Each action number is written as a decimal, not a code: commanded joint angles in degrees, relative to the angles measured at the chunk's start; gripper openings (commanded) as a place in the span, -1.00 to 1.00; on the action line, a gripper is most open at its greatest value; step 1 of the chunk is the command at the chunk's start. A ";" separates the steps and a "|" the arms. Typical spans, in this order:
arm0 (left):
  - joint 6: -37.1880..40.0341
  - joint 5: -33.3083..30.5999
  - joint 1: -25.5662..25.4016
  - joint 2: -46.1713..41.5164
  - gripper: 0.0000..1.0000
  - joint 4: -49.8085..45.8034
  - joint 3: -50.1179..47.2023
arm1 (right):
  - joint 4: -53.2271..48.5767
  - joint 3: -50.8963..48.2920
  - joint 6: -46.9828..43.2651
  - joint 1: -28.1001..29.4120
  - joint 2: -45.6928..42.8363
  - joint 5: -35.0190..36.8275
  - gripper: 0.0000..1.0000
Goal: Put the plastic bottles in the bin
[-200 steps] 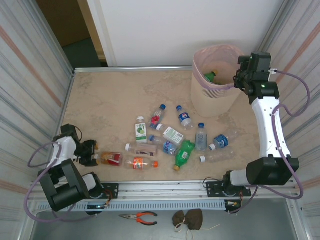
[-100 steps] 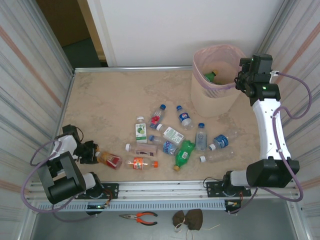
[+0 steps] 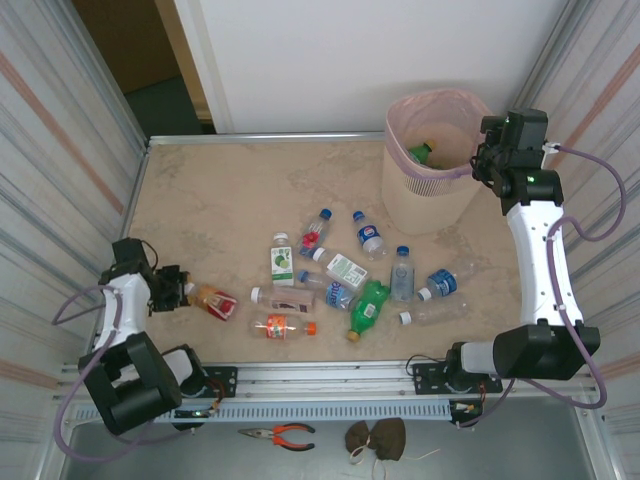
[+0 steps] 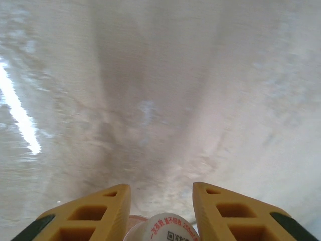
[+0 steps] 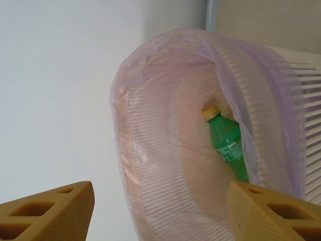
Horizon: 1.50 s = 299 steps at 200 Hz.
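Observation:
My left gripper [image 3: 178,294] is at the table's left side, shut on a red-labelled bottle [image 3: 214,301]. The bottle's white cap [image 4: 163,229] sits between the yellow fingers [image 4: 95,211]. Several more plastic bottles lie in the middle of the table, among them an orange one [image 3: 283,325], a green one [image 3: 367,307] and a clear blue-capped one [image 3: 370,238]. The bin [image 3: 428,205], beige with a pink liner, stands at the back right. My right gripper [image 3: 482,160] hovers open beside its rim [image 5: 165,42], nothing between its fingers. A green bottle [image 5: 228,146] lies inside the bin.
Striped curtains close in both sides of the table. A metal rail runs along the near edge by the arm bases. Orange-handled pliers [image 3: 280,434] and a brown object [image 3: 376,438] lie below that rail.
My left gripper has closed on the red-labelled bottle and pulled it back a little, away from the orange bottle. The right gripper has barely shifted by the bin.

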 commanded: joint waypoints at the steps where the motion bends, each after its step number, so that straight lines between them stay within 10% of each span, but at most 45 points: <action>1: 2.56 5.51 0.38 -2.09 -0.52 5.78 1.89 | 1.28 -0.71 -2.15 -0.49 -1.84 0.09 0.37; 68: 10.14 17.22 -0.42 -6.12 -0.59 25.32 4.78 | 23.57 -2.93 -24.10 1.99 0.00 -19.10 0.28; 139: 22.19 20.80 -13.54 -5.69 -0.59 36.14 13.98 | 36.54 -2.11 -46.56 12.99 2.49 -39.15 0.29; 230: 33.79 23.70 -31.27 -0.72 -0.68 40.53 27.86 | 37.20 -9.44 -76.29 29.97 1.10 -46.35 0.50; 299: 39.30 37.41 -41.42 3.74 -0.69 45.33 37.03 | 32.52 -12.56 -93.19 37.44 0.24 -58.37 0.63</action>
